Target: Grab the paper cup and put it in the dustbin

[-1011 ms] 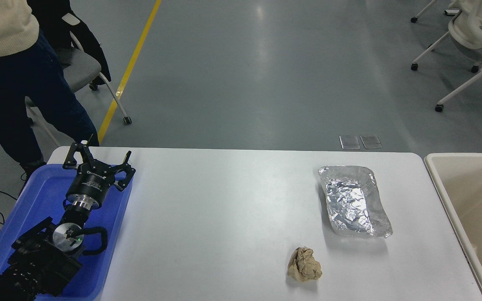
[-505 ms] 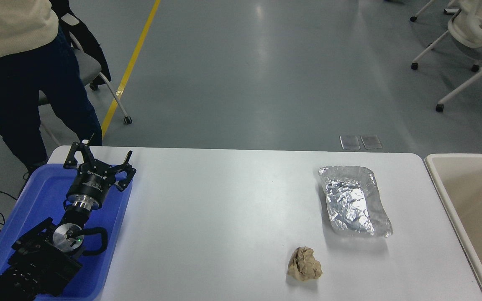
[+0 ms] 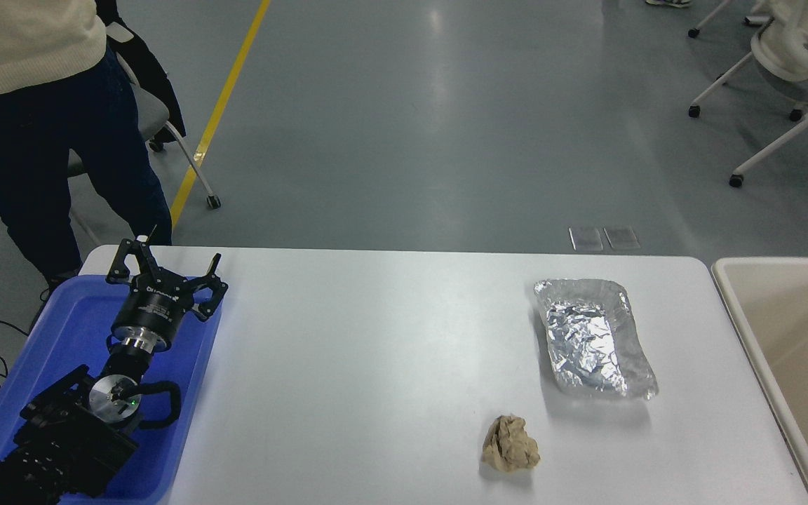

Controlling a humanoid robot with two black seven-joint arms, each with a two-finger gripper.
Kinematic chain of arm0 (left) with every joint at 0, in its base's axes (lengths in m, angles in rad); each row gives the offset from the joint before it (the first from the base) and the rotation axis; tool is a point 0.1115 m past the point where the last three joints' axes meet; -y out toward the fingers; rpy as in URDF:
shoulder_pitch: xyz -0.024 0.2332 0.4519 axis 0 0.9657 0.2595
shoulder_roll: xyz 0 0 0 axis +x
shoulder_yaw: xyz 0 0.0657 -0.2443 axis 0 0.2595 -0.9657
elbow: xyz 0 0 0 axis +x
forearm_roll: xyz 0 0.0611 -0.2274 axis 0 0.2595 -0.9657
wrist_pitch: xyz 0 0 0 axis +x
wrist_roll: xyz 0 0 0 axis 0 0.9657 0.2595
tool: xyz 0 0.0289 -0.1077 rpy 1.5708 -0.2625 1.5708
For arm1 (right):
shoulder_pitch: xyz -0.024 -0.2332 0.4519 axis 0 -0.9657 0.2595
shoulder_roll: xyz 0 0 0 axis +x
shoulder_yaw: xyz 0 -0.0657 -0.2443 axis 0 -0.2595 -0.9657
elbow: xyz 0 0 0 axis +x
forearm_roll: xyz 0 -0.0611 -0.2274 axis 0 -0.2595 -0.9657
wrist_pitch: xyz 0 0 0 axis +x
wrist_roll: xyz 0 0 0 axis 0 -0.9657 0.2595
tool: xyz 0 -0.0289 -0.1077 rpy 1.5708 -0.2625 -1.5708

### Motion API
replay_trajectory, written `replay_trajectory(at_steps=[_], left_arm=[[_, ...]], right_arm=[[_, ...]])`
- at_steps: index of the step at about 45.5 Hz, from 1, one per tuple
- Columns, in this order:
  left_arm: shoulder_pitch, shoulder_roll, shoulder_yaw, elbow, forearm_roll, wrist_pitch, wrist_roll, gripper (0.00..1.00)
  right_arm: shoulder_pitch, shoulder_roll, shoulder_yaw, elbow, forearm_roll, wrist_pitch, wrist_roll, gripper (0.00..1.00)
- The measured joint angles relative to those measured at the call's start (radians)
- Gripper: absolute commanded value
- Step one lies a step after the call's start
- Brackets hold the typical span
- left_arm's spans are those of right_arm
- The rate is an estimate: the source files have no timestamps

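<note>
No paper cup anywhere on my table (image 3: 390, 337). Something black pokes in at the right edge over the dustbin (image 3: 783, 351), probably my right arm, grip unreadable. My left gripper (image 3: 165, 270) sits spread open, lower left. I'd release well inside the rim.

Lab: taped floor line (image 3: 225, 98), wheeled chairs (image 3: 790, 77)
</note>
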Motion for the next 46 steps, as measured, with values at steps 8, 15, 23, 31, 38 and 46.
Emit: replay_trajectory(at_steps=[8,15,23,31,38,46], left_arm=[[0.0,0.0,0.0,0.0,0.0,0.0,0.001,1.0],[0.0,0.0,0.0,0.0,0.0,0.0,0.001,1.0],[0.0,0.0,0.0,0.0,0.0,0.0,0.001,1.0],[0.0,0.0,0.0,0.0,0.0,0.0,0.001,1.0],[0.0,0.0,0.0,0.0,-0.001,0.0,-0.001,1.0],[0.0,0.0,0.0,0.0,-0.001,0.0,-0.001,1.0]], right_arm=[[0.181,0.089,-0.126,0.099,0.0,0.192,0.001,1.0],[0.323,0.19,-0.198,0.133,0.0,0.394,0.001,1.0],[0.478,0.314,-0.237,0.188,0.001,0.585,0.002,1.0],[0.644,0.422,-0.249,0.26,0.012,0.669,0.002,1.0],[0.744,0.483,-0.253,0.306,0.028,0.702,0.002,1.0],[0.791,0.52,-0.25,0.329,0.038,0.719,0.002,1.0]])
